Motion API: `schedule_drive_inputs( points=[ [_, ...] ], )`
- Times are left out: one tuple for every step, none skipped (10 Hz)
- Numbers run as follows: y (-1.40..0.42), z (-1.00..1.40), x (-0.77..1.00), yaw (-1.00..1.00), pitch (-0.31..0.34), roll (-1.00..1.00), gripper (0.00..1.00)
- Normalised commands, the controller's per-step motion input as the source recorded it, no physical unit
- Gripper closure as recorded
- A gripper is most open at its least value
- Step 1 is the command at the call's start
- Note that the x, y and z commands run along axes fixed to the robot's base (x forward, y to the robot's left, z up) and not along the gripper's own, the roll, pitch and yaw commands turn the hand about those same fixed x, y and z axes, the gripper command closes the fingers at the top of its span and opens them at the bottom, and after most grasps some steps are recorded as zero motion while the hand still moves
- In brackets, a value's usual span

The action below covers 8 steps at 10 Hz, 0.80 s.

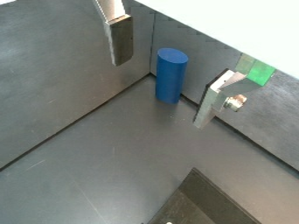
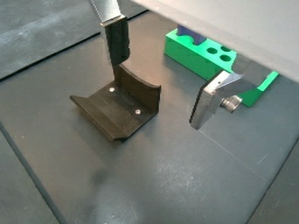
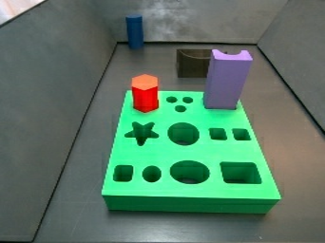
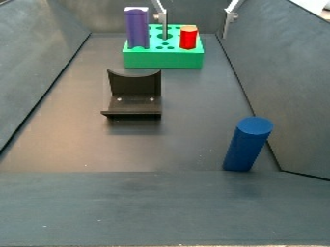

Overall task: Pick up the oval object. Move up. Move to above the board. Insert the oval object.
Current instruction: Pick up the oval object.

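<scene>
The oval object is a plain blue upright peg. It stands on the dark floor close to the wall, as both side views show. The board is a bright green slab with shaped holes. It carries a red hexagonal prism and a tall purple block. My gripper is open and empty. It hangs above the floor, well apart from the peg, which shows between the two silver fingers. In a side view the gripper hangs high up, in front of the board.
The dark fixture stands on the floor between the board and the peg. It also shows below the gripper in a wrist view. Grey walls enclose the floor on all sides. The board's edge shows past a finger.
</scene>
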Motion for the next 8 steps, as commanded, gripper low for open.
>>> schedule_drive_inputs(
  points=[
    [0.47,-0.18,-0.62,-0.15,-0.039,0.06,0.00],
    [0.81,-0.28,-0.78,-0.02,-0.034,0.00,0.00],
    [0.83,-0.37,-0.80,0.00,-0.069,0.00,0.00],
    [0.86,-0.39,-0.76,0.00,-0.070,0.00,0.00],
    [0.85,-0.41,-0.70,0.00,-0.096,0.00,0.00],
    [0.83,-0.45,-0.53,0.00,-0.137,-0.04,0.00],
    [0.80,-0.47,-0.39,0.00,-0.150,-0.07,0.00],
    [0.68,-0.40,0.00,0.15,-0.200,-0.23,0.00]
  ],
)
